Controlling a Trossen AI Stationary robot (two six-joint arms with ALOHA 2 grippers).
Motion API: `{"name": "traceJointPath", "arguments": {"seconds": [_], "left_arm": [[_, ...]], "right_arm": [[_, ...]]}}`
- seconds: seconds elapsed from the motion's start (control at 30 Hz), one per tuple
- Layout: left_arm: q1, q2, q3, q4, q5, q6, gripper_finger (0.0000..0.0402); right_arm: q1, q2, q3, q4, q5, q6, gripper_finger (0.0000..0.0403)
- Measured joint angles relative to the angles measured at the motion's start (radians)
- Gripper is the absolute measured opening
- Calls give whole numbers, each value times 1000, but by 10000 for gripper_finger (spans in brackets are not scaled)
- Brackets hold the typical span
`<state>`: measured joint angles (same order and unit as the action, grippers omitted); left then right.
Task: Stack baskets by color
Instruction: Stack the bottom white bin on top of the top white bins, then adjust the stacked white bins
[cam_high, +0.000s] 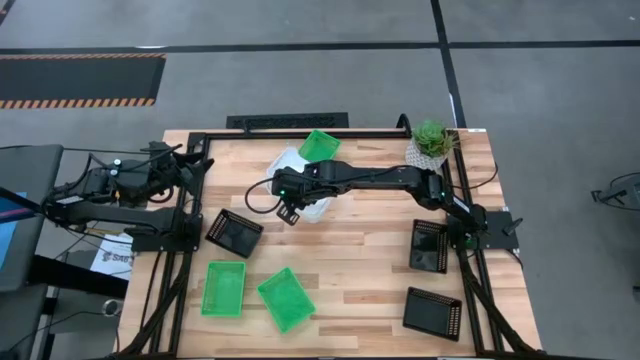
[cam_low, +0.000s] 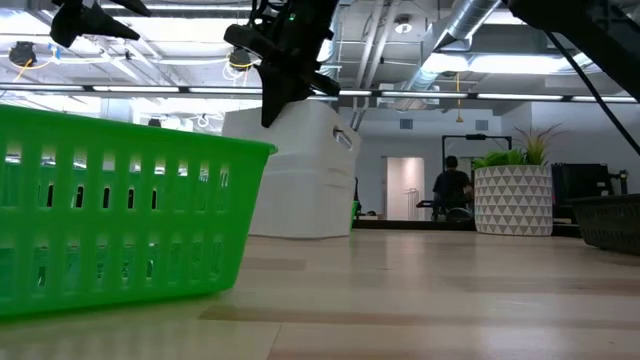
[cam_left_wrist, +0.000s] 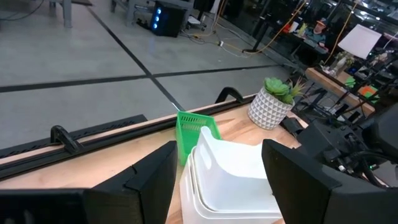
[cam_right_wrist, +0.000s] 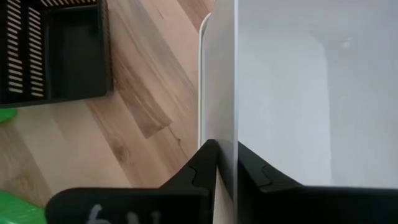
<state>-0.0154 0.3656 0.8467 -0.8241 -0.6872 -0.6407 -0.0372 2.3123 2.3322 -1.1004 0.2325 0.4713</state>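
We see the right gripper (cam_high: 291, 213) just left of center in the high view, its fingers pinching the wall of the top white basket (cam_right_wrist: 280, 93) of the white stack (cam_high: 305, 190). The left gripper (cam_high: 190, 160) waits open at the table's (cam_high: 360, 240) left edge. Green baskets (cam_high: 224, 288) lie lower left, black ones (cam_high: 430, 246) to the right.

You have a small potted plant (cam_high: 431, 139) in a white patterned pot at the far right corner of the wooden table (cam_high: 360, 250). In the low view a person (cam_low: 452, 187) stands in the room behind the table. A sheet of printed paper (cam_high: 110, 253) lies off the table's left edge.
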Motion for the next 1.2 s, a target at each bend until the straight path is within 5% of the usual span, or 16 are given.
{"name": "traceJointPath", "arguments": {"seconds": [0.4,0.9,1.2], "left_arm": [[0,0,0,-3,0,0,224],[0,0,0,-2,0,0,224],[0,0,0,-8,0,0,224]], "right_arm": [[0,0,0,0,1,-16,62],[8,-18,21,-32,7,-1,184],[45,-59,20,-419,164,148,173]]}}
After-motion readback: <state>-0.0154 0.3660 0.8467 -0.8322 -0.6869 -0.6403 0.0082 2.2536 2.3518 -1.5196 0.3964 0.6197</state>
